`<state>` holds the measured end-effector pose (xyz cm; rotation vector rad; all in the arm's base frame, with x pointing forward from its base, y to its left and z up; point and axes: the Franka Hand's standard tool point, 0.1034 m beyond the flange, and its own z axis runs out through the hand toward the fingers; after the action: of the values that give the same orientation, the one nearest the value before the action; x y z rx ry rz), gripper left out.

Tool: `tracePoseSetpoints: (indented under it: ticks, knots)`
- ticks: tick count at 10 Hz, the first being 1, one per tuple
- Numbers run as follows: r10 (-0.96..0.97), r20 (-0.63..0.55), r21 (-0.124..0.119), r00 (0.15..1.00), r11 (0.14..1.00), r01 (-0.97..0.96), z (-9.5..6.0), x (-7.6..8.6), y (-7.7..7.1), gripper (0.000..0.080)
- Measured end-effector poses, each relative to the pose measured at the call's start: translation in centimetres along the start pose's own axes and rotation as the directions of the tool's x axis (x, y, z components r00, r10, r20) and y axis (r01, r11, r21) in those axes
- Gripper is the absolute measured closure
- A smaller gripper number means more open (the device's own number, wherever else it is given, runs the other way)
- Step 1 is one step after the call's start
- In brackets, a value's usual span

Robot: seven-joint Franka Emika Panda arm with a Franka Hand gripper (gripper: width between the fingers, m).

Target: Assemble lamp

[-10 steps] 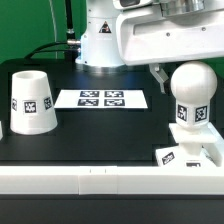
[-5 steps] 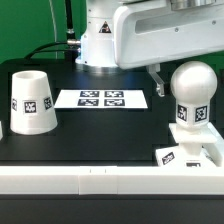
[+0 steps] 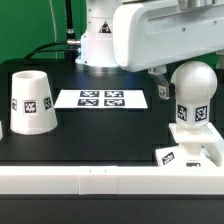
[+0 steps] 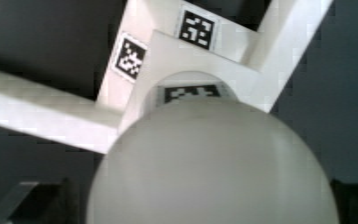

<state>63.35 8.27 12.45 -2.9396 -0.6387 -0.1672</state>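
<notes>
The big white robot pedestal [image 3: 98, 40] stands behind the marker board [image 3: 100, 98]. The white tapered plastic shade [image 3: 30, 100] sits well apart, at the exterior view's left. The white round-headed bulb [image 3: 192, 85] stands upright on the flat square white base [image 3: 205, 150]. The gripper [image 3: 160, 88] hangs just beside the bulb head (the fingers are spread).

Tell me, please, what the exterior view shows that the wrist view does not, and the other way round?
Only the exterior view shows the shade, the marker board and the robot arm. Only the wrist view shows the bulb close up, its round head filling much of the picture, with tagged white pieces beyond it that I cannot identify for sure. Both views show the bulb.
</notes>
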Motion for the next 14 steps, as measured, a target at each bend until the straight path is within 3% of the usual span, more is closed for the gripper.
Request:
tracePoseSetpoints:
  ticks: [2, 4, 8, 14]
  knots:
    - [-0.114, 0.010, -0.014, 0.993, 0.993, 0.114, 0.21, -0.02, -0.22, 0.0100]
    - [-0.354, 0.029, -0.033, 0.935, 0.934, 0.355, 0.38, -0.02, -0.50, 0.0100]
    - [-0.625, 0.069, -0.021, 0.777, 0.778, 0.628, 0.44, -0.15, -0.56, 0.0100]
    - [-0.898, 0.119, 0.003, 0.424, 0.428, 0.904, 0.60, -0.07, -0.37, 0.0100]
